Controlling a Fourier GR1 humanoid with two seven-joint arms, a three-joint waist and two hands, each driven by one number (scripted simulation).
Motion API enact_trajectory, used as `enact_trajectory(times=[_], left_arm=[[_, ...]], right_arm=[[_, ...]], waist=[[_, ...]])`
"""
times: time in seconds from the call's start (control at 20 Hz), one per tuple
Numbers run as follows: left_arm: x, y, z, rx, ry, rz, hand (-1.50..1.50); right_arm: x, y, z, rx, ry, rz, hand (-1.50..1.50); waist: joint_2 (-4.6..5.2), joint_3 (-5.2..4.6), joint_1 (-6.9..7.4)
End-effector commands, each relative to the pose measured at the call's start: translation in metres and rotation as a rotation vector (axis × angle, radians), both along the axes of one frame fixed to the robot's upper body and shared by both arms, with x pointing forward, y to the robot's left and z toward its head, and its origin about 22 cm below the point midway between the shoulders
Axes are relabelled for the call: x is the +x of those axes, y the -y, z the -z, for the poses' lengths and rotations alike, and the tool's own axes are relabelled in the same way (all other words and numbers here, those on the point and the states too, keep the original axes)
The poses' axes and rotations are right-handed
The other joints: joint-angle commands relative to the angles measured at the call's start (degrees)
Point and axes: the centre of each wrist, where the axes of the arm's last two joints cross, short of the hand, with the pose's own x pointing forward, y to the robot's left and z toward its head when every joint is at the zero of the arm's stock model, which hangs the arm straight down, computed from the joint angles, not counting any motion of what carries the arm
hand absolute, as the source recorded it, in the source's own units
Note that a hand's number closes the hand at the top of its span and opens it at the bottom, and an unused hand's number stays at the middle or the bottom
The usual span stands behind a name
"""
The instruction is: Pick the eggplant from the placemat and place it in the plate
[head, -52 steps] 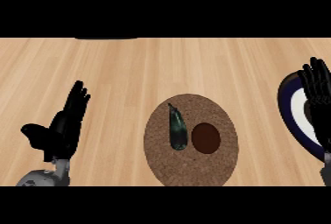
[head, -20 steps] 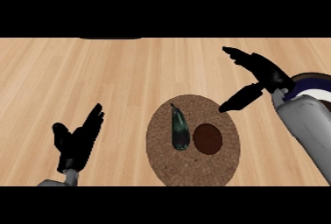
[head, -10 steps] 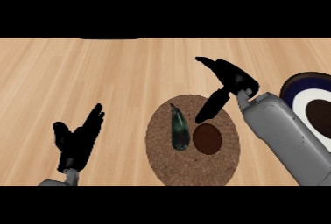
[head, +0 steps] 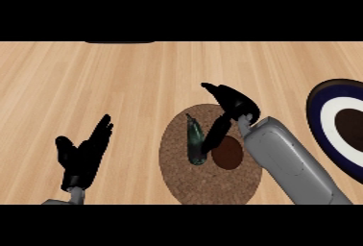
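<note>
A dark green eggplant [head: 193, 141] lies lengthwise on the left half of a round brown woven placemat [head: 205, 180]. My right hand [head: 230, 103] hovers over the placemat's upper part, fingers spread, its thumb hanging down just right of the eggplant; it holds nothing. The plate [head: 327, 117], dark blue at the rim with a white ring and a brown centre, sits at the right edge, partly cut off. My left hand [head: 83, 156] rests open at the lower left, fingers up, well away from the placemat.
A reddish-brown disc [head: 228, 153] lies on the placemat right of the eggplant, partly under my right forearm [head: 291, 166]. The light wooden counter [head: 106, 81] spreads all around. A dark object [head: 120, 42] peeks in at the top edge.
My right hand has swung left from near the plate to above the placemat, ending beside the eggplant. The left hand lowered slightly early on, then stayed still. The eggplant has not moved.
</note>
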Motion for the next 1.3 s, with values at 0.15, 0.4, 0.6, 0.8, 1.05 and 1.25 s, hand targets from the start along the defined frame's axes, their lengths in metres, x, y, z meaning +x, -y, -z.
enact_trajectory(times=[0.15,0.4,0.6,0.8,1.05,1.25], left_arm=[[-0.01,-0.012,0.024,-0.023,-0.072,-0.001,0.0],[0.003,0.006,0.02,-0.015,-0.068,0.0,0.0],[0.0,-0.006,0.026,-0.017,-0.049,-0.007,0.0],[0.003,-0.01,0.016,-0.008,-0.078,-0.001,0.0],[-0.007,-0.004,0.014,0.0,-0.069,-0.015,0.0],[0.002,-0.008,0.026,0.009,-0.062,0.008,0.0]], right_arm=[[-0.019,-0.044,0.016,0.025,0.001,0.005,-1.5],[-0.007,-0.033,0.032,-0.105,-0.002,-0.012,-1.5],[-0.013,-0.03,0.029,-0.144,-0.007,0.02,-1.5],[-0.005,-0.024,0.053,-0.134,-0.039,-0.007,-1.5],[-0.017,-0.039,0.063,-0.14,-0.053,-0.033,-1.5],[-0.004,-0.038,0.061,-0.156,-0.085,-0.042,-1.5]], waist=[[0.33,-0.36,0.08],[0.39,-0.34,0.06],[0.31,-0.36,-0.24],[0.4,-0.34,0.05],[0.3,-0.34,0.0],[0.36,-0.35,-0.1]])
